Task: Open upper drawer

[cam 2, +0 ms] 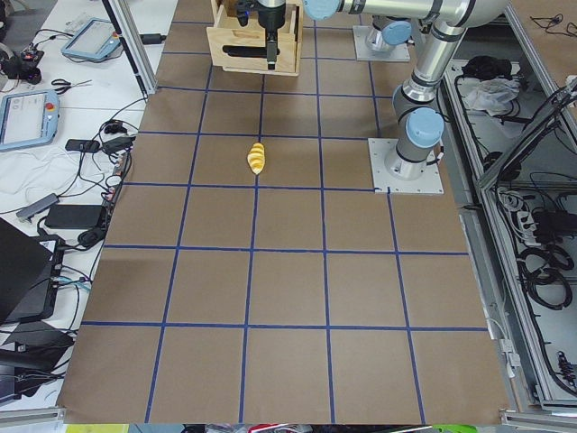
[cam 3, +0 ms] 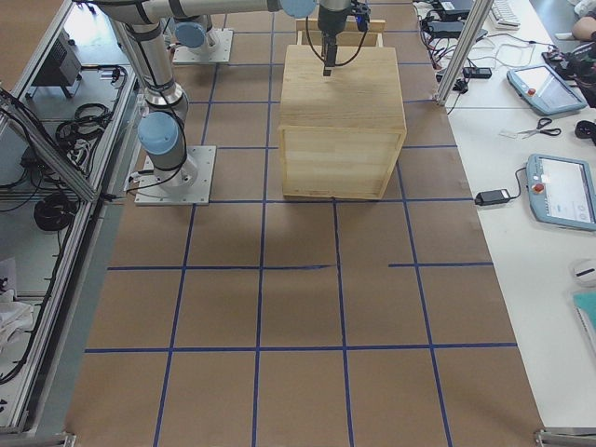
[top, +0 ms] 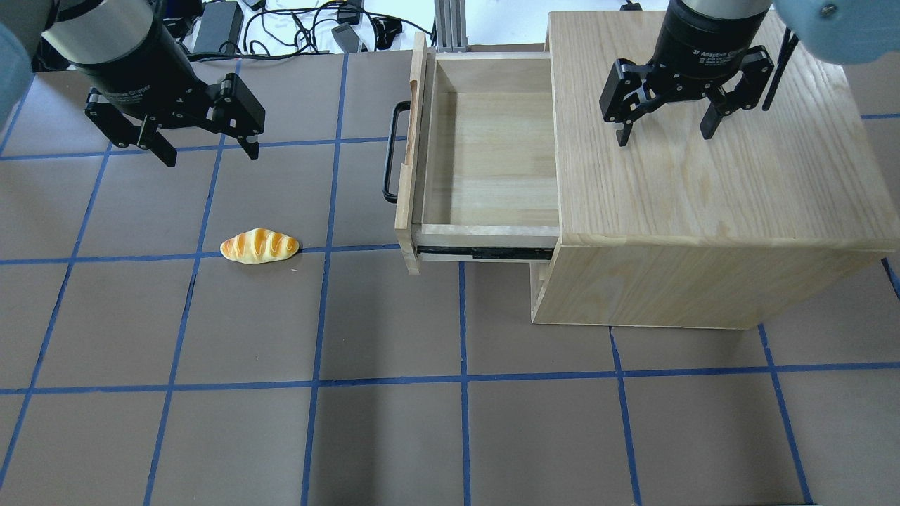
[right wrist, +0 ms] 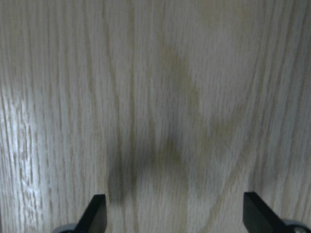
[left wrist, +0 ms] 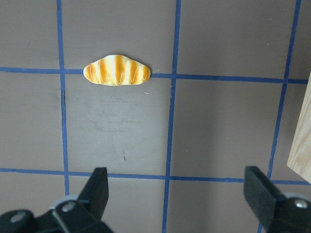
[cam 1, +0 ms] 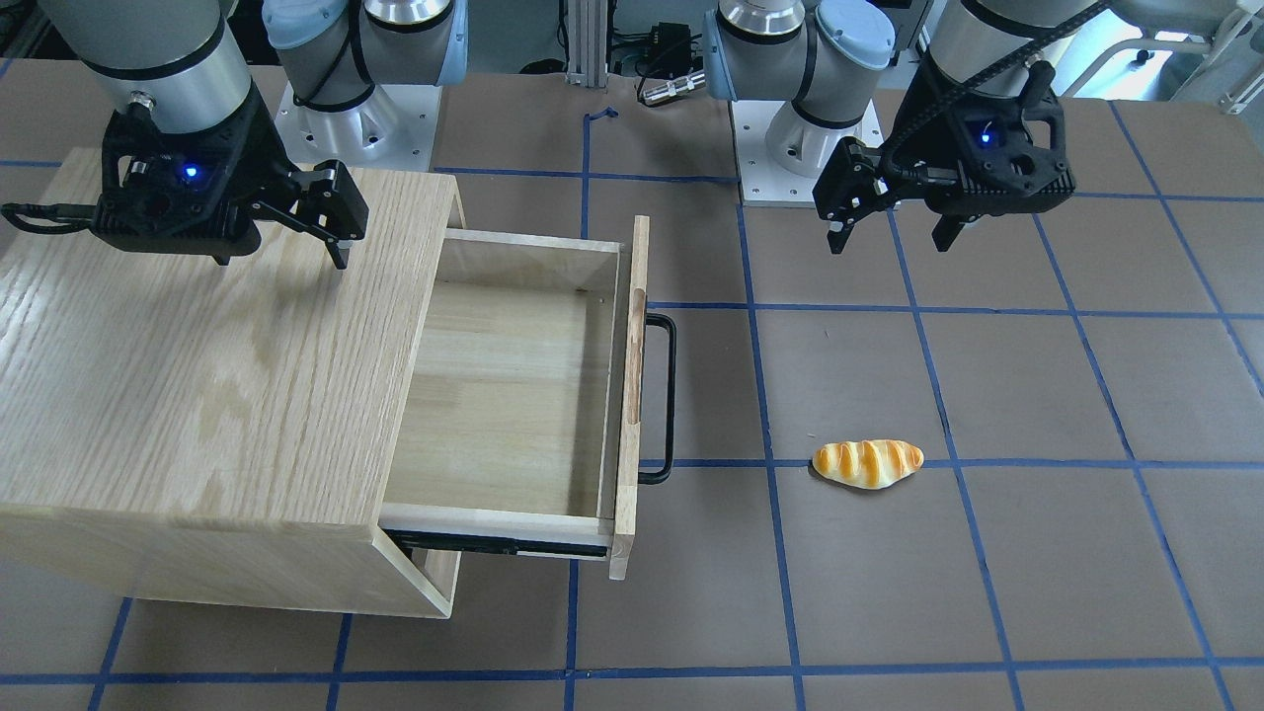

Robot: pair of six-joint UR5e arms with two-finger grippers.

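Note:
The upper drawer [cam 1: 504, 395] is pulled far out of the oak cabinet [cam 1: 197, 375], and its inside is bare. Its black bar handle [cam 1: 670, 395] points toward the table's middle. The overhead view shows the drawer [top: 492, 161] and handle [top: 387, 151] too. My left gripper [top: 209, 151] is open and empty. It hangs over the table, apart from the handle, and also shows in the front view [cam 1: 889, 237]. My right gripper [top: 664, 133] is open and empty above the cabinet top [right wrist: 155, 97], and also shows in the front view [cam 1: 281, 255].
A toy bread roll [top: 259, 246] lies on the brown mat left of the drawer, below my left gripper [left wrist: 180, 194]; the left wrist view shows the roll [left wrist: 116, 70] too. A lower drawer front shows under the open one [top: 540, 277]. Blue tape lines grid the mat.

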